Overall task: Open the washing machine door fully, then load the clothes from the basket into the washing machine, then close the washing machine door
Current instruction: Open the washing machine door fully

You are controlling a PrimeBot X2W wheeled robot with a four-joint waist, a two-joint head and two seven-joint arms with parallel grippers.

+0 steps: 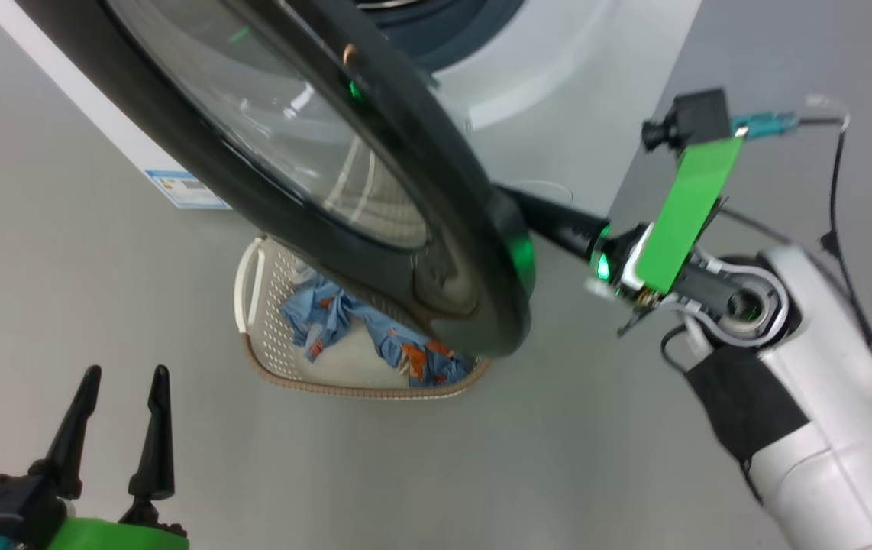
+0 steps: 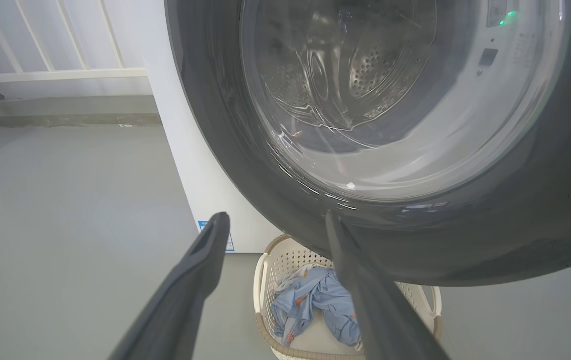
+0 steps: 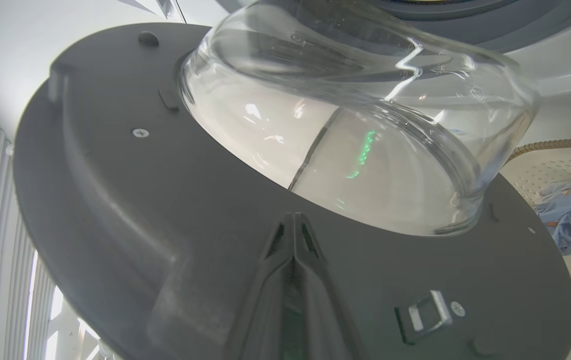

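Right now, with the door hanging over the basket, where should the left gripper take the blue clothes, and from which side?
Probably the bunched fold of the clothes in the uncovered left half of the basket. Come from above on the robot's left, because the washing machine door overhangs the other half. The left gripper is open, and the raised crease gives its fingers something to pinch.

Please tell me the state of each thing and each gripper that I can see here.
washing machine door: partly open, swung outward.
basket: upright, not yet emptied.
clothes: crumpled, lying in the basket.
left gripper: open, empty.
right gripper: shut, tips at the door's inner side.
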